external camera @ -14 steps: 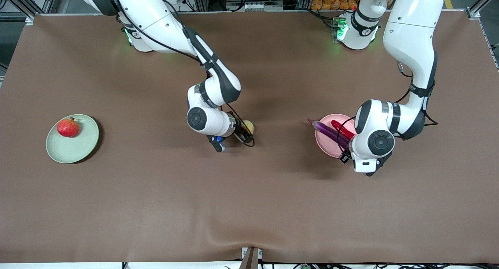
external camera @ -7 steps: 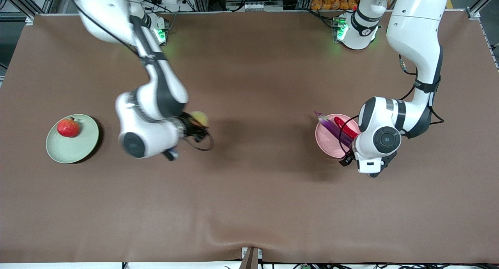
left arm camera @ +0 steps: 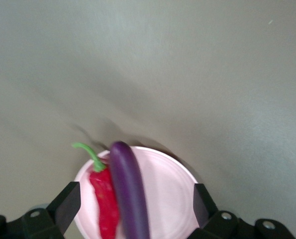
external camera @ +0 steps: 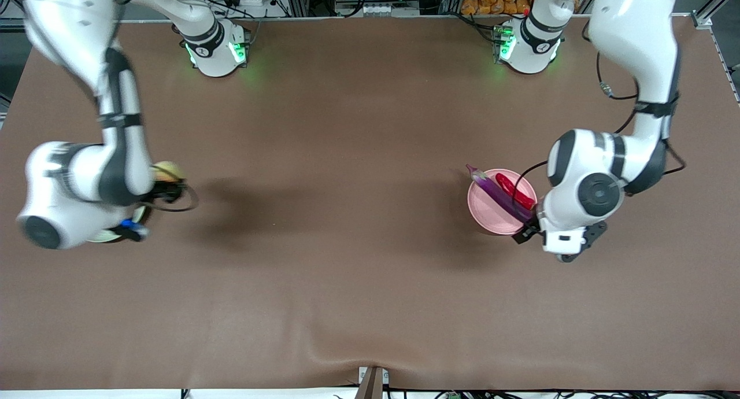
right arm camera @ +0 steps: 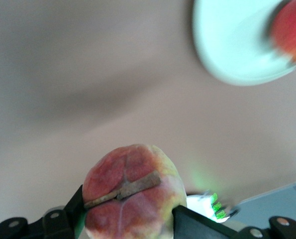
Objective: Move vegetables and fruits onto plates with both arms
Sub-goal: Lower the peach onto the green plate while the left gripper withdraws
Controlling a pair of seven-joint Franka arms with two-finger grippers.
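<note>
1. Step in hand, by the look of it: right arm brings the peach (right arm camera: 130, 191) to the green plate (right arm camera: 237, 45). Right gripper (external camera: 165, 188) has its jaws clamped on the peach, up in the air over the plate's edge, toward the right arm's end of the bench (external camera: 347, 283).
2. To do it well: centre over bare plate, clear of the red fruit (right arm camera: 292, 30) already on it; lower till the peach is nearly touching before letting go, since a round fruit dropped from height would likely roll off.
3. Right arm pose: swung wide from its base, forearm hanging over the plate and hiding most of it in the front view; wrist view looks down at plate & red fruit.
4. Left gripper (left arm camera: 133, 219): jaws wide open, nothing held, over the pink plate (external camera: 483, 214). Eggplant (external camera: 500, 194) & chili (external camera: 514, 191) lie side by side on that plate, eggplant tip overhanging the rim.
5. Left arm: elbow bent, wrist beside the pink plate; its share looks done.
</note>
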